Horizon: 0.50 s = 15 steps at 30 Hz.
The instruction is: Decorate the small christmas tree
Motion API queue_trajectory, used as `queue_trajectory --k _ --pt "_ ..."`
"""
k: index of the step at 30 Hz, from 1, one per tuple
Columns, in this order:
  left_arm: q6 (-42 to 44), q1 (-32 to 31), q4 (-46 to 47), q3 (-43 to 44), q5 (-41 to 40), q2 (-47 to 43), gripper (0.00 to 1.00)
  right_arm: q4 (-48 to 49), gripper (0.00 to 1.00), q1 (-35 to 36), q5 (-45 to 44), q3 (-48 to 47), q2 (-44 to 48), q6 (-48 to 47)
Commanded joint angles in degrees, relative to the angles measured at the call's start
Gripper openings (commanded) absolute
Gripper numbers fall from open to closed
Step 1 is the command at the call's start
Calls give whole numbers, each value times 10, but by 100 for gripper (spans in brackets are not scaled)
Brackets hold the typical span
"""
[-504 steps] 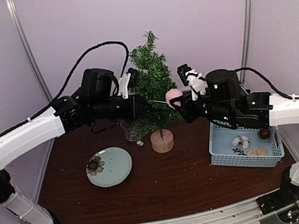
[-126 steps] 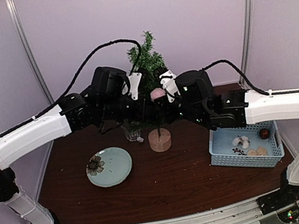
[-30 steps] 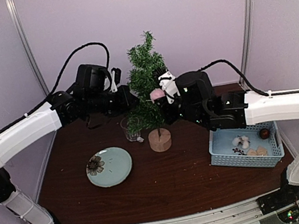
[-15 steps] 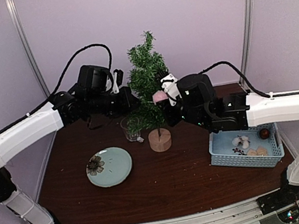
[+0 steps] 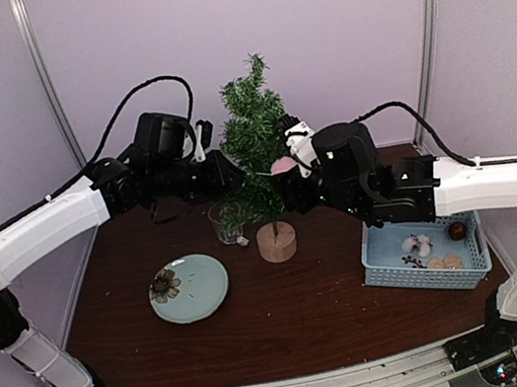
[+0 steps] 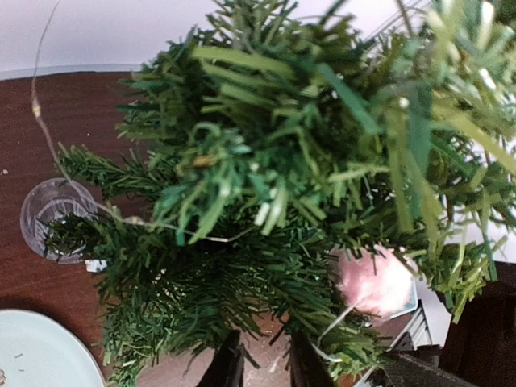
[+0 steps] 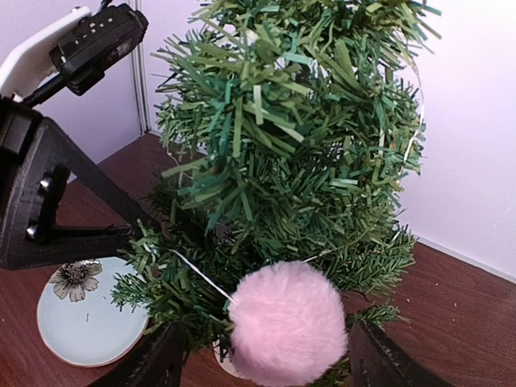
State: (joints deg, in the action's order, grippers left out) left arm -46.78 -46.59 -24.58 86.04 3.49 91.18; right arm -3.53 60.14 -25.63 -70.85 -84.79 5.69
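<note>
Dark wood table, lilac walls; left jaws narrowly parted, right jaws wide around pompom.

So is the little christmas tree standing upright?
Upright: the small christmas tree stands with its top above its wood base, flat on the table.

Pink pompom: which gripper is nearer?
Right. The right gripper has its fingers flanking the pink pompom; the left gripper sits on the other side of the small christmas tree.
</note>
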Motion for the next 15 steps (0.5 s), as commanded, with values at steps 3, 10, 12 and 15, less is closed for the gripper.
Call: queue_trajectory --k 3,10,12,15 --pt "9 4 6 -10 -24 -28 28 -9 82 2 -20 -3 28 0" --pt "9 4 -2 -39 -53 -70 50 -5 91 2 -2 7 62 -5" --pt "10 4 -5 -47 -61 -83 52 -5 92 1 2 9 73 -8" --pt "12 6 -12 -59 -69 -101 55 -11 93 -2 9 12 93 -10"
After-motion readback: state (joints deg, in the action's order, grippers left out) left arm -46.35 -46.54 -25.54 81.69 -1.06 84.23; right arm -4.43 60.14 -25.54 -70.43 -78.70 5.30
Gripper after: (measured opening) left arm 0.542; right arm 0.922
